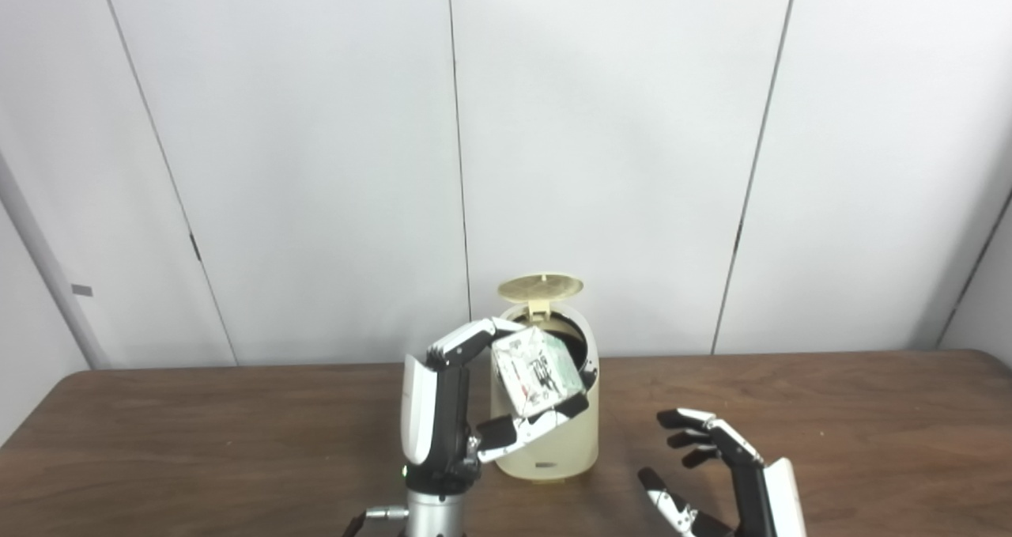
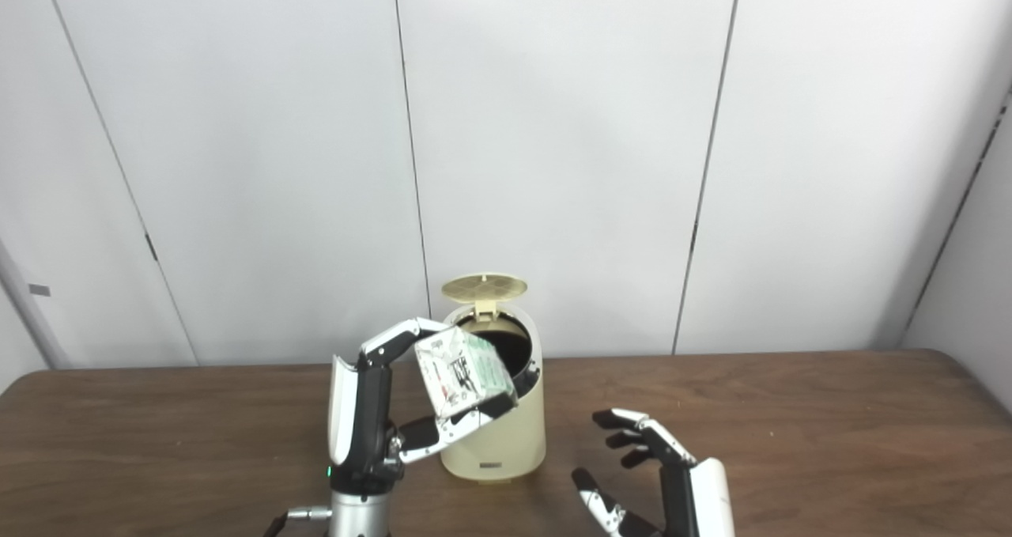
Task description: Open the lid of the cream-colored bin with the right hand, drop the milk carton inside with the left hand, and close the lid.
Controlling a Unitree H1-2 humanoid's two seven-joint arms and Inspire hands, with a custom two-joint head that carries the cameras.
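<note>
A cream-colored bin (image 1: pixel 553 442) stands on the brown table, its round lid (image 1: pixel 540 286) flipped up at the back and the dark opening exposed. My left hand (image 1: pixel 451 410) is raised in front of the bin's left side, shut on a white milk carton (image 1: pixel 534 371) with green and dark print. The carton is tilted and hangs over the bin's front rim. My right hand (image 1: pixel 719 474) rests low to the right of the bin, fingers spread, holding nothing. In the right eye view the carton (image 2: pixel 462 372) sits just in front of the opening (image 2: pixel 506 343).
The brown wooden table (image 1: pixel 870 426) spreads wide on both sides of the bin. White wall panels stand close behind its far edge.
</note>
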